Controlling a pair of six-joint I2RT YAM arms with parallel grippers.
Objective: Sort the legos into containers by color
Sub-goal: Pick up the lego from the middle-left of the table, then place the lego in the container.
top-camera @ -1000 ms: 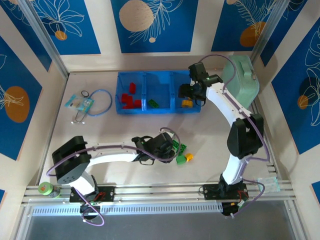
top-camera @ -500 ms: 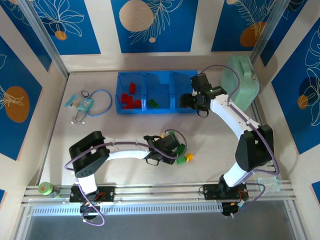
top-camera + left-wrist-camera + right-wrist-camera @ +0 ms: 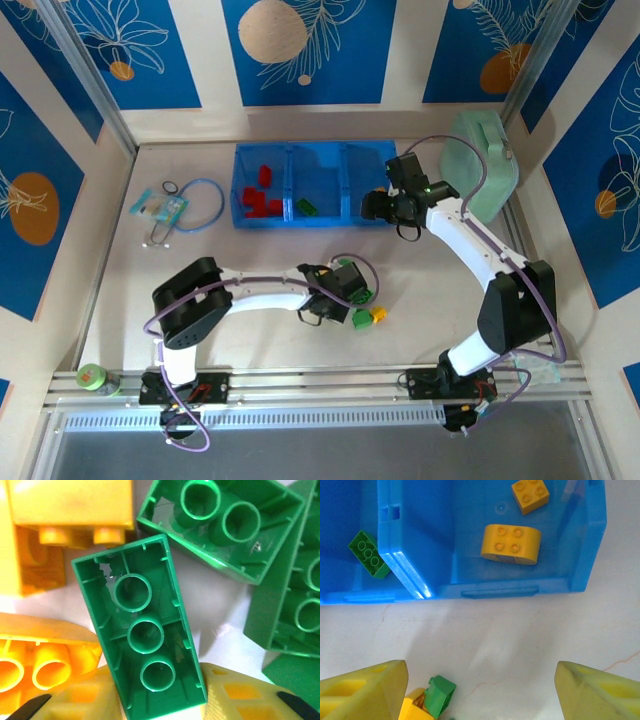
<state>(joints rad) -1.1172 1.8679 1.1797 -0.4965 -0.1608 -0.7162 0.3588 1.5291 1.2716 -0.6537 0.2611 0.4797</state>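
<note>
My left gripper [image 3: 347,291] is down on a small pile of legos [image 3: 366,314] at the table's middle. In the left wrist view an upturned green lego [image 3: 145,635] lies lengthwise between my yellow fingers [image 3: 240,702], which are still closing on it. More green legos [image 3: 225,525] and yellow legos [image 3: 70,510] crowd around it. The blue tray [image 3: 290,150] holds red legos [image 3: 260,200] on the left, a green one [image 3: 368,553] in the middle and yellow ones [image 3: 512,543] on the right. My right gripper [image 3: 482,690] hangs open and empty just in front of the tray [image 3: 500,591].
A mint-green lidded case [image 3: 485,165] stands right of the tray, close to the right arm. A blue looped cable [image 3: 200,205] and a small packet [image 3: 160,207] lie left of the tray. A green roll [image 3: 90,378] sits at the near left rail.
My left gripper has come down onto the pile and its jaws have narrowed round the green lego. My right gripper has drawn back from over the right compartment to the tray's front.
</note>
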